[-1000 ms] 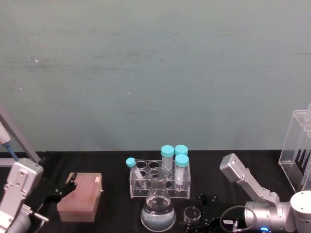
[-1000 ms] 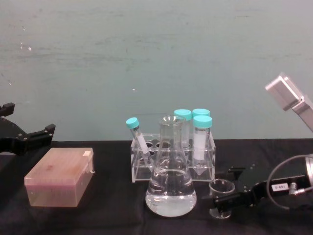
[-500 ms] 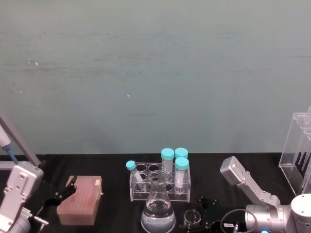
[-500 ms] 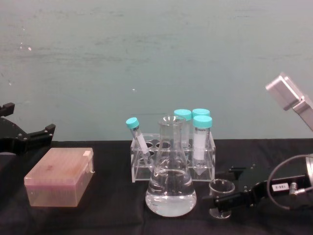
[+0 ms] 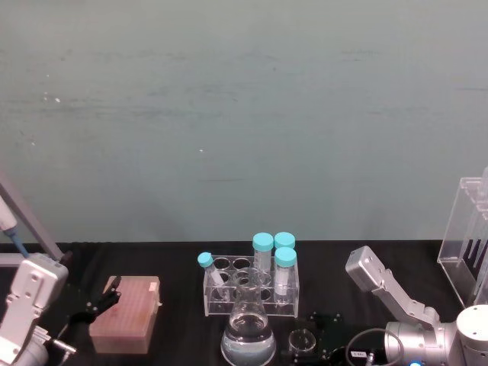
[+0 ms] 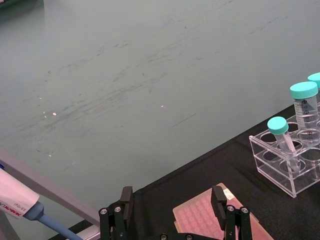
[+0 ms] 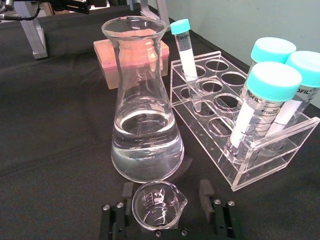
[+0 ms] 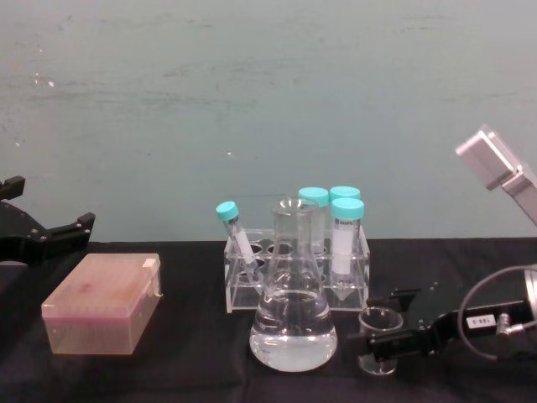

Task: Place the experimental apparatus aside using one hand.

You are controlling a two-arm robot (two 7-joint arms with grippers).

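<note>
Where the black cloth surface [image 8: 185,369] meets the pale green wall [image 5: 244,114], the labware stands bunched in the middle, close to the front edge. The flask [image 8: 293,323] is conical clear glass with a smooth flared neck, and clear liquid fills its lower part. The beaker [image 7: 157,206] is small and clear, with a pouring lip and printed marks. It sits just beside the flask at 3 o'clock, not touching it. The right gripper [image 7: 166,187], black and boxy with a white label and a thin grey cable [image 8: 470,294], reaches in low from 3 o'clock. Its jaws stand apart on either side of the beaker, with a gap showing on at least one side. At 12 o'clock of the flask is a clear acrylic rack [image 8: 252,290] holding four teal-capped tubes [image 8: 346,239], one of them thin and tilted. The flask hides part of the rack's front. At 9 o'clock a matte pink box [image 8: 102,304] lies well apart, with bare cloth between it and the flask. The left gripper [image 6: 172,202], a bare black claw, hovers over that box with its jaws apart. A tall clear stand [image 5: 463,229] rises at the far 3 o'clock side, cut off by the head view's edge, and what it holds is hard to make out.
</note>
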